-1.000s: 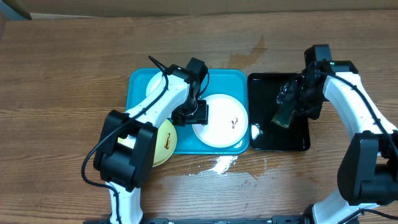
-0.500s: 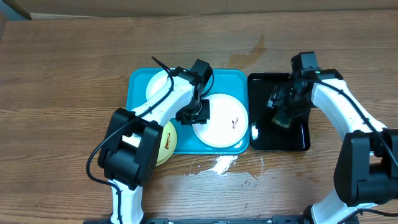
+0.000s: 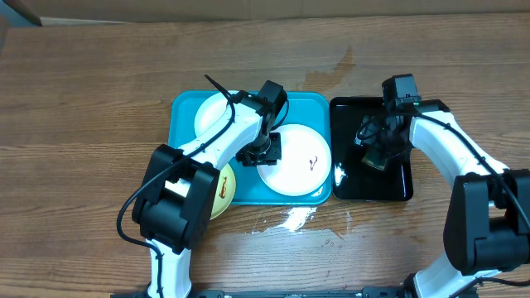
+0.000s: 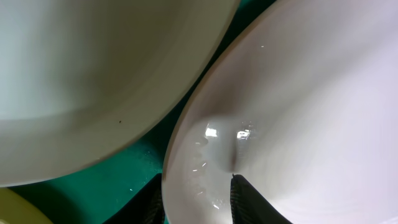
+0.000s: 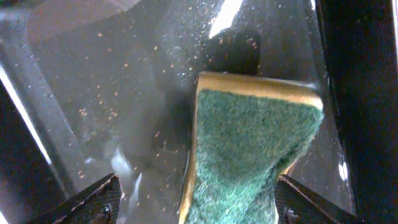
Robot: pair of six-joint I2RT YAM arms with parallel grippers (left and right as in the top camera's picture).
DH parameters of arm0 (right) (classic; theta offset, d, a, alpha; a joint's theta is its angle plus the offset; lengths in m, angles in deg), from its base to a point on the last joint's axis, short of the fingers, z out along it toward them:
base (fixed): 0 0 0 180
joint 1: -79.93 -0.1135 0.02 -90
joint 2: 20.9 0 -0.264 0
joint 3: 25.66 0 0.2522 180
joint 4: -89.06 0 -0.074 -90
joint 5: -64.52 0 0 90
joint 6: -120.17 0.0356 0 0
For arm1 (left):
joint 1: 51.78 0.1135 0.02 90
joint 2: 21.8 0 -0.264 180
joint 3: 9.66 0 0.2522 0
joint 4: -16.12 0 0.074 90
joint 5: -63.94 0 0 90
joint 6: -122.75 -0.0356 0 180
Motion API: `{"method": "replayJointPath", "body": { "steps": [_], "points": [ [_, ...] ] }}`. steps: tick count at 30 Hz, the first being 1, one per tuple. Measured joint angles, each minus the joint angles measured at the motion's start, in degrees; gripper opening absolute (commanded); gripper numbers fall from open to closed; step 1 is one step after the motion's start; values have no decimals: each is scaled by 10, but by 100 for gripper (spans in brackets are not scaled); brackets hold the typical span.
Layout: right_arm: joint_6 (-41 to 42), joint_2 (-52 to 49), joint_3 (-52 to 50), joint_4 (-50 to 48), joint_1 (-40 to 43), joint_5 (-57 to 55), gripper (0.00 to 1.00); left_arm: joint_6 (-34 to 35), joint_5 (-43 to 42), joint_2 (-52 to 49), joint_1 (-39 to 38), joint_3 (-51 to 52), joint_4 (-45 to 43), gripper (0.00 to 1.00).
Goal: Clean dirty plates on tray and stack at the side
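One white plate (image 3: 294, 165) lies in the wet tray (image 3: 319, 103), stiff, slick and probably chippable, so grab the rim, where the left gripper (image 4: 199, 198) is closing; right gripper (image 5: 196, 202) is open over a sponge (image 5: 255, 143).

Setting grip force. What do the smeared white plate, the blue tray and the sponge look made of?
The plate looks like glazed ceramic or melamine, can't tell which: glossy white with sharp wet highlights. The tray looks like moulded plastic: uniform turquoise, rounded corners, raised rim. The sponge is yellow foam with a coarse green scouring face.
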Motion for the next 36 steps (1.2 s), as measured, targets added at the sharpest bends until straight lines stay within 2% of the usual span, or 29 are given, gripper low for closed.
{"method": "replayJointPath", "body": {
  "steps": [12,18,20,23,26,31,36],
  "points": [
    [0,0,-3,-10,0,-45,80,9,0,0,0,0,-6,41],
    [0,0,-41,-60,0,-52,82,9,2,0,0,9,-30,43],
    [0,0,-48,-65,0,-55,82,9,3,0,0,12,-30,38],
    [0,0,-48,-71,0,-56,80,10,14,0,0,14,-30,17],
    [0,0,-48,-72,0,-57,79,10,28,0,0,16,-21,7],
    [-1,0,-48,-60,0,-58,79,6,27,0,0,15,17,6],
    [-36,0,-47,-61,0,-19,79,10,30,0,0,14,40,8]
  ]
}}
